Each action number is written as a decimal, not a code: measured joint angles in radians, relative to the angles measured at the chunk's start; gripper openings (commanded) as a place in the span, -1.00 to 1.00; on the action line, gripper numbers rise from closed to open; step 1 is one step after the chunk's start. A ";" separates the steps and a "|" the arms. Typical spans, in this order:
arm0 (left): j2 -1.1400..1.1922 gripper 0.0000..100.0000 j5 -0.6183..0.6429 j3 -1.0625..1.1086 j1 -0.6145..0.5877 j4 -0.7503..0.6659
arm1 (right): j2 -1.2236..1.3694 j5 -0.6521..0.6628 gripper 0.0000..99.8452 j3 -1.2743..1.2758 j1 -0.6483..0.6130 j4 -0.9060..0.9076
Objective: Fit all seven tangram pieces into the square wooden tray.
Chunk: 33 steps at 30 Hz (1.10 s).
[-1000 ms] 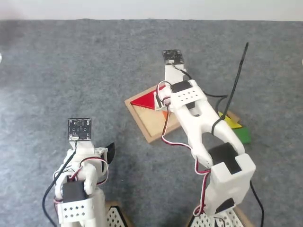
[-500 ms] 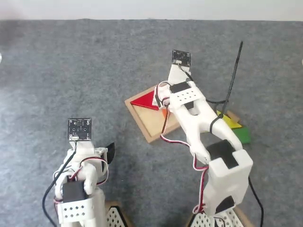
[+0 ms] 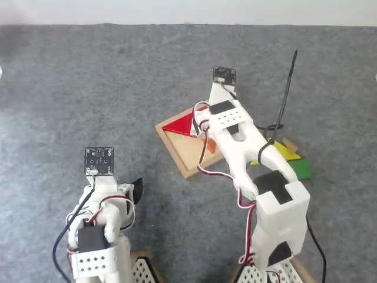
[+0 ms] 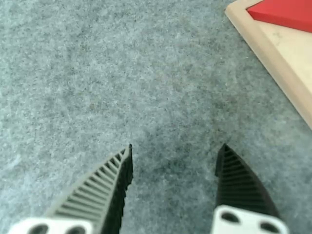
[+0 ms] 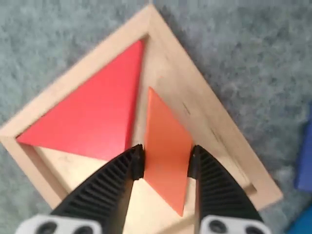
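Observation:
The square wooden tray (image 5: 204, 109) lies on grey carpet with a red triangle (image 5: 95, 114) seated in one corner. My right gripper (image 5: 165, 163) is over the tray, shut on an orange parallelogram (image 5: 165, 146) that stands beside the red triangle's edge. From above, the right arm covers the middle of the tray (image 3: 187, 166); the red triangle (image 3: 182, 125) and a bit of the orange piece (image 3: 210, 145) show beside it. My left gripper (image 4: 175, 165) is open over bare carpet, a little short of the tray's corner (image 4: 263, 41).
A yellow piece (image 3: 284, 152) and a green piece (image 3: 302, 168) lie on the carpet right of the tray, partly under the right arm. Something blue (image 5: 304, 146) sits just past the tray's edge. A black cable (image 3: 287, 97) rises beside the right arm.
The right arm's wrist has moved only slightly over the tray, with the orange piece between the finger tips. The left arm has not moved.

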 measured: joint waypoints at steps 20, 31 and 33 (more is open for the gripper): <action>0.000 -0.46 0.000 0.000 0.000 0.000 | 0.011 0.120 -0.87 -0.017 0.043 0.046; 0.000 -0.46 0.000 0.000 0.000 0.000 | -0.063 0.632 -0.98 -0.025 0.037 0.052; 0.000 -0.46 0.000 0.000 0.000 0.000 | -0.066 0.727 -0.98 -0.025 0.031 0.063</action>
